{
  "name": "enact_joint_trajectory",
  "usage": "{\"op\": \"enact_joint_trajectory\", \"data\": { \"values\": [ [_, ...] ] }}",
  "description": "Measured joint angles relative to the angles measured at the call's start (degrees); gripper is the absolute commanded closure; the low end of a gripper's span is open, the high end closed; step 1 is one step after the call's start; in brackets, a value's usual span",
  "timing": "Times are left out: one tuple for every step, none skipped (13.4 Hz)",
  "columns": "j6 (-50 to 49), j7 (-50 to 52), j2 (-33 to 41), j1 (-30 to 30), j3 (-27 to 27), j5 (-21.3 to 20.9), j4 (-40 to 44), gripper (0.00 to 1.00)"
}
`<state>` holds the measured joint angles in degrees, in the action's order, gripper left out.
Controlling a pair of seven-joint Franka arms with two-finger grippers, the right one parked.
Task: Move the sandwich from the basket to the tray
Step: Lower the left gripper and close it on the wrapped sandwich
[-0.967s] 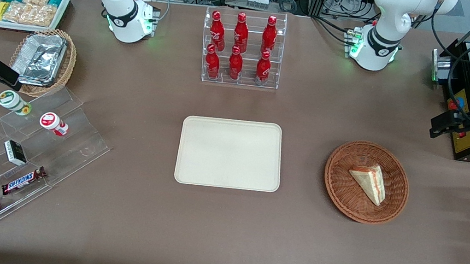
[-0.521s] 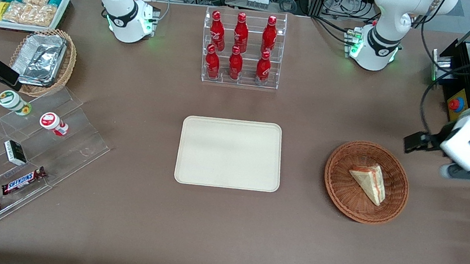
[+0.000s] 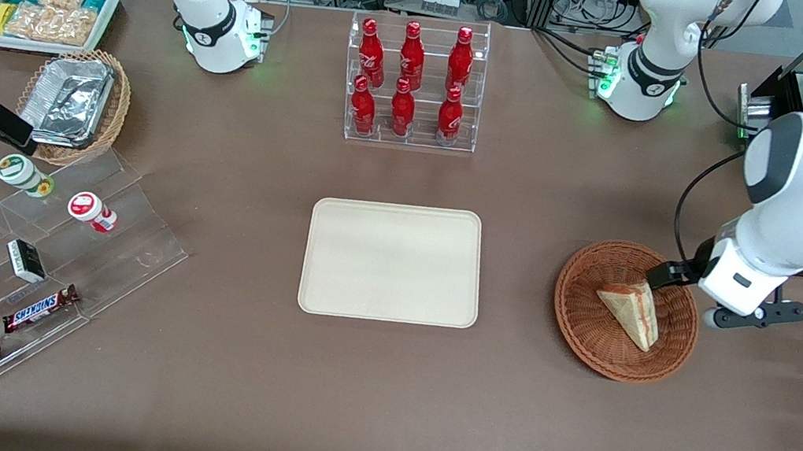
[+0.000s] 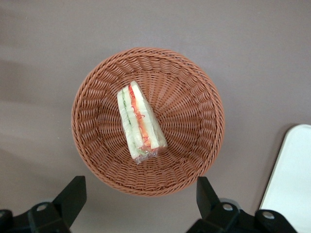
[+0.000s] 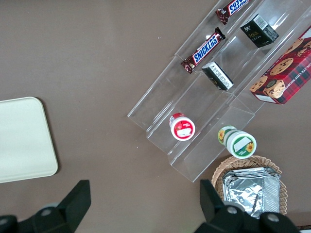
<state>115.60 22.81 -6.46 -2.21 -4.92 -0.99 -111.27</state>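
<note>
the end effector [image 4: 138, 201], spread wide, is held above the basket [image 4: 204, 145]; the sandwich [image 4: 140, 124] is seen whole, the tray [image 4: 291, 184] cut off.

Red bottles [image 3: 410, 83], Snickers bars [image 3: 41, 308]

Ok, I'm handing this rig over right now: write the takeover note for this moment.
Gripper: open, holding nothing, above the basket, not touching anything.
Sandwich: lying in the basket, ungrasped.
Tray: bare, beside the basket toward the parked arm's end of the table.
Done: approach only.
Left: descend, grasp the sandwich, lift, carry it to the tray, release.
</note>
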Motion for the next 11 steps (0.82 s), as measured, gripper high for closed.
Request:
{"op": "enact_joint_trajectory", "data": {
  "values": [
    [2.5,1.6,0.0,0.0,0.0,0.0,-2.0,0.0],
    [5.2,3.2,0.1,0.0,0.0,0.0,-4.1,0.0],
    [8.3,4.9,0.2,0.0,0.0,0.0,-6.4,0.0],
    [11.6,6.6,0.3,0.0,0.1,0.0,-8.9,0.0],
    [14.6,8.1,0.3,0.0,0.1,0.0,-11.1,0.0],
    [16.6,9.1,0.3,0.0,0.1,0.0,-12.8,0.0],
    [17.5,9.7,0.2,0.0,0.1,0.0,-14.0,0.0],
    [17.6,10.0,0.2,0.0,0.1,0.0,-14.7,0.0],
    [17.8,10.1,0.2,0.1,0.1,0.0,-15.3,0.0],
    [18.3,10.2,0.2,0.1,0.2,0.0,-15.8,0.0],
    [19.2,10.3,0.0,0.2,0.3,0.0,-16.3,0.0]
  ]
}}
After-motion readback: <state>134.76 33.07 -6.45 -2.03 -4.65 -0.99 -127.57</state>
